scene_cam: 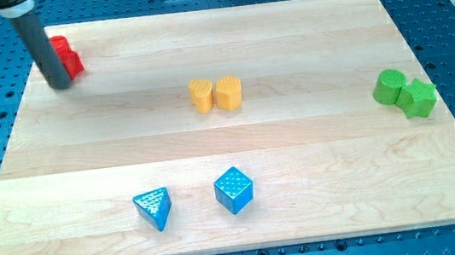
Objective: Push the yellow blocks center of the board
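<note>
Two yellow blocks stand side by side near the middle of the wooden board [317,160], slightly toward the view's top: the left yellow block [201,95] and the right yellow block [229,92] touch each other. My tip [60,83] rests at the view's upper left, far left of the yellow blocks, right against the red blocks [67,57].
A blue triangular block [153,209] and a blue cube [234,189] lie near the view's bottom. A green cylinder [389,86] and a green star-like block [418,97] sit at the board's right edge. Blue perforated table surrounds the board.
</note>
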Robot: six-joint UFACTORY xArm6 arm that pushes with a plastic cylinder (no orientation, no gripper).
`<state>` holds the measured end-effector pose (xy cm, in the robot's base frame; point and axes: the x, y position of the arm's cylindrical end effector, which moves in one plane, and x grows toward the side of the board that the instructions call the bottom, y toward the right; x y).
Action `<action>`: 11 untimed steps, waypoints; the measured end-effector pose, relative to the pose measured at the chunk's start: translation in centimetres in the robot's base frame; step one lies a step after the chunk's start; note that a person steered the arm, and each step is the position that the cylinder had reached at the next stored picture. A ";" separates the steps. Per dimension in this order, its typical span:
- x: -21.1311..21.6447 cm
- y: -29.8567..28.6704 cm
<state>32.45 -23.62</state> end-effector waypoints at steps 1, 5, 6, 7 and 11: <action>-0.8 0.6; -0.3 12.4; -0.6 14.9; -0.7 20.8; 14.3 26.7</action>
